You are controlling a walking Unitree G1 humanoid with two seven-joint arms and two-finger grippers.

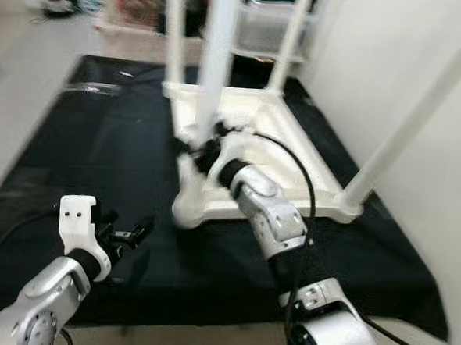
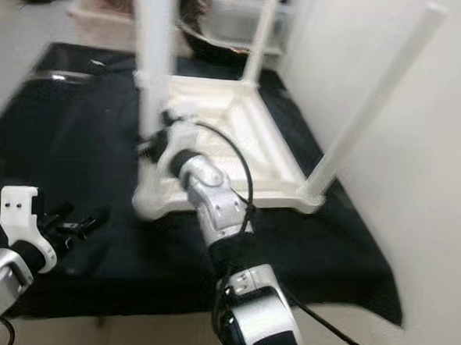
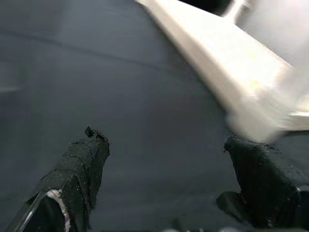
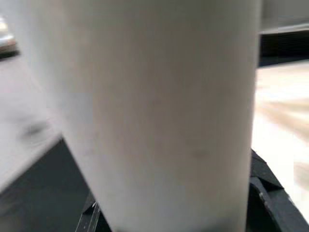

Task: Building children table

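While no writing is legible, right gripper (image 1: 203,149) clamps white leg (image 1: 216,54).

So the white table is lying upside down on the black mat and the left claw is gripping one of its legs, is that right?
Not quite. The right claw grips the leg; the left eye view shows it. The left claw hovers open over the black mat, holding nothing. The white table is indeed upside down on the mat.
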